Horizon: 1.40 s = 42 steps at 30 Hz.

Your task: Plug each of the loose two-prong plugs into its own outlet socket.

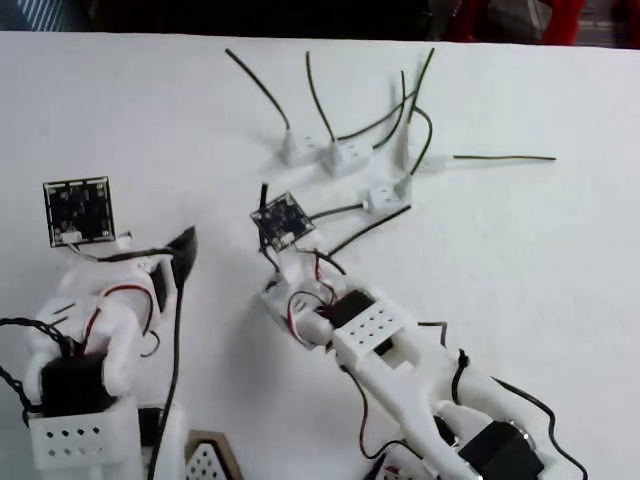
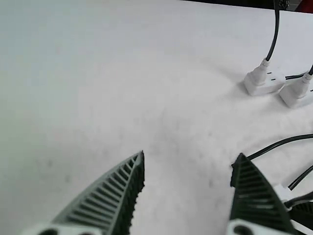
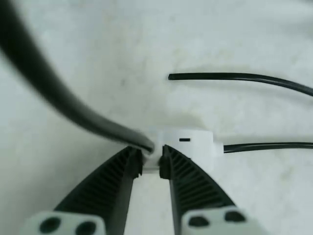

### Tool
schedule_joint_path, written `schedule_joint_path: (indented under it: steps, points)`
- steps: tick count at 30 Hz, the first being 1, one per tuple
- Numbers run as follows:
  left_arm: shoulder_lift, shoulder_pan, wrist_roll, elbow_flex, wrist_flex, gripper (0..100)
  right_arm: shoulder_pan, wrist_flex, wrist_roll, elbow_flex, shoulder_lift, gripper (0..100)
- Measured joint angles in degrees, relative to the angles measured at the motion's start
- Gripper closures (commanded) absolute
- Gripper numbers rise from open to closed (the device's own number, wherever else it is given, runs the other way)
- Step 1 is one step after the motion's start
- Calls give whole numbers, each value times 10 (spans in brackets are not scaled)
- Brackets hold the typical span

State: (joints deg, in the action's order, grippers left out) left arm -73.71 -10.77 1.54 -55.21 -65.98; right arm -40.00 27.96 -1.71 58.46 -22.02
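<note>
White plug pinched in right fingers, left fingers spread wide, empty, outlet sockets close together.

A flat white tabletop, faintly smudged with grey, spreads wide. Beyond its far edge runs a dark strip of room, with a red plastic object at one far corner and a pale blue striped surface at the other

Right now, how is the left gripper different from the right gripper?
The left gripper is open wide; the right gripper is shut. The left gripper holds nothing and hangs over bare table; the right gripper pinches a white plug with a black cord. Both have dark ridged fingers on white bases.
</note>
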Motion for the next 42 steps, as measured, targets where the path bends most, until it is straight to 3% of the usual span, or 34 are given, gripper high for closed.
schedule_joint_path:
  steps: [16, 23, 27, 33, 37, 39, 42]
  points:
    - [0, 0, 0, 0, 0, 714, -17, 9, -69, -15, 53, 974]
    - [0, 0, 0, 0, 0, 714, 1, 84, -71, -11, -71, 757]
    - [0, 0, 0, 0, 0, 714, -1, 164, -71, -11, -171, 799]
    - [0, 0, 0, -35, 41, 714, 1, 248, -71, -11, -344, 972]
    - [0, 0, 0, -39, 52, 715, 9, 291, -72, -11, -454, 969]
    - [0, 10, 0, -40, 53, 757, 26, 307, -72, -11, -499, 969]
    - [0, 23, 0, -42, 53, 906, 69, 326, -72, -2, -555, 969]
